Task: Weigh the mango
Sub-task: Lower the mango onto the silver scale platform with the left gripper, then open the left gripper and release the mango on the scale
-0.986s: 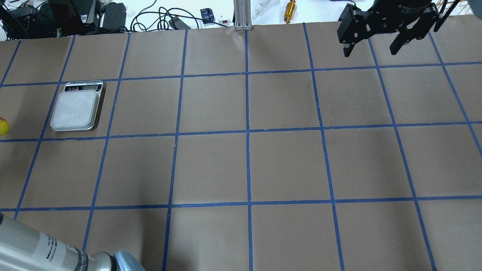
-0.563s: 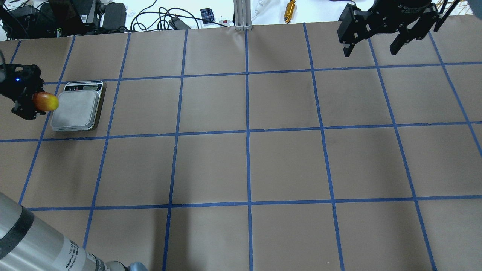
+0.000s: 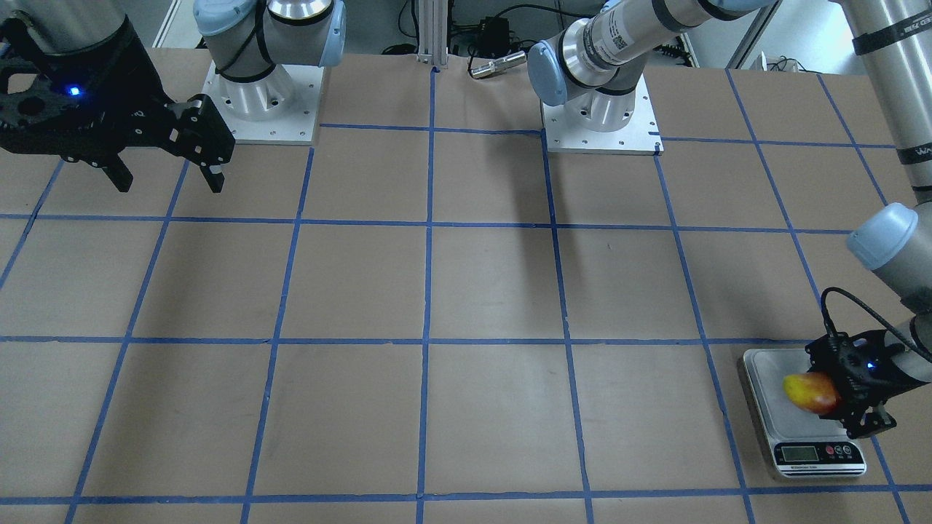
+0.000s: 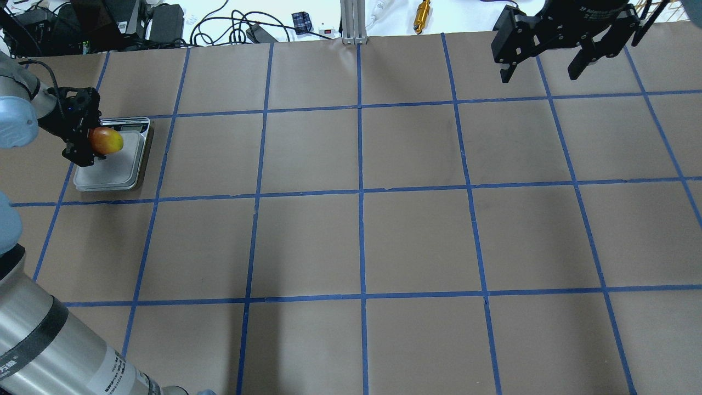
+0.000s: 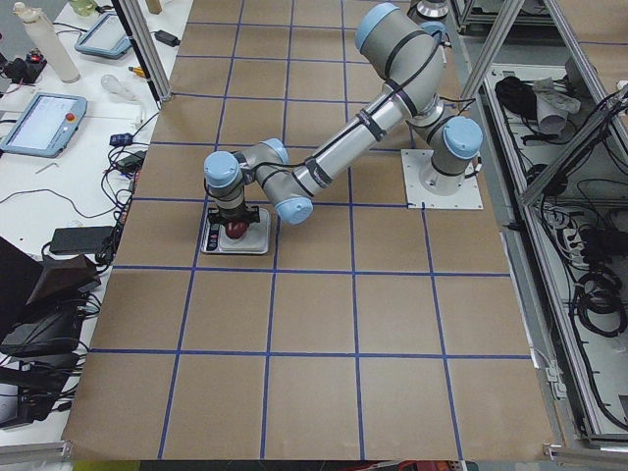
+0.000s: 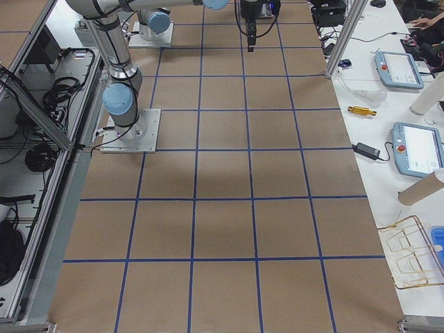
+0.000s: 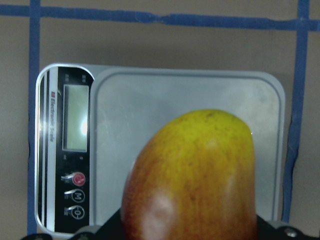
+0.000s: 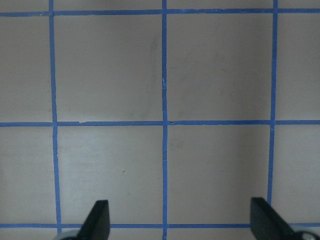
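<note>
While the mango (image 4: 107, 141) is gripped at its red-orange end by the left tool (image 4: 92, 144), its yellow end is pointed out over the pale platform of the scale (image 4: 115, 170). The tool is closed on the fruit only as far as the fruit's width allows, and its fingers are mostly hidden behind the fruit in the left wrist view. The fruit is seen over the side of the platform nearest the left arm, close to the display (image 7: 76, 117), on which it cannot be made out what, if anything, is shown. Whether the fruit is touching the platform or held just above it cannot be told. The scale is set near the left end of the tabletop (image 4: 351, 241), which is covered in brown paper and divided into squares by blue tape lines (image 4: 360, 192). The right tool (image 4: 540, 77) is held well apart, high over the far right corner, with its two fingers (image 8: 97, 220) spread wide and nothing between them.
</note>
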Controlling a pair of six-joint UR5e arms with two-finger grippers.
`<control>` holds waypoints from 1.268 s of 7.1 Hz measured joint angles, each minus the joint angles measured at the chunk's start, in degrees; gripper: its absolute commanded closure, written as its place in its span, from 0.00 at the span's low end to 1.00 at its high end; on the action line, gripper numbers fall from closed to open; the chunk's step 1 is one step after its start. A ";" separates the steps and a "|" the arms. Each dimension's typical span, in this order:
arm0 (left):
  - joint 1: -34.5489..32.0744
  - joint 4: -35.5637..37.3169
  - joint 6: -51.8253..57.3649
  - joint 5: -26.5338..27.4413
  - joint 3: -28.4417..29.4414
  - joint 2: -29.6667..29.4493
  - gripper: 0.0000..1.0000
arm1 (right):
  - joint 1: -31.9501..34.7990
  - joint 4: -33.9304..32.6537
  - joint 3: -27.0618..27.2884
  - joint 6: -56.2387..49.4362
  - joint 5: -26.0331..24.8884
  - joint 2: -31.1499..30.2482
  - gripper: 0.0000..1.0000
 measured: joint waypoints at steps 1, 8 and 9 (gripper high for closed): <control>-0.07 0.32 -0.18 0.05 -0.02 -0.49 0.01 | 0.00 0.00 0.00 0.00 0.02 0.01 0.00; -0.57 -6.33 -1.70 2.06 -0.12 8.26 0.00 | 0.00 0.00 0.00 0.00 0.04 -0.01 0.00; -0.41 -11.28 -3.32 2.27 -0.24 12.80 0.00 | 0.00 0.00 0.00 0.00 0.02 -0.05 0.00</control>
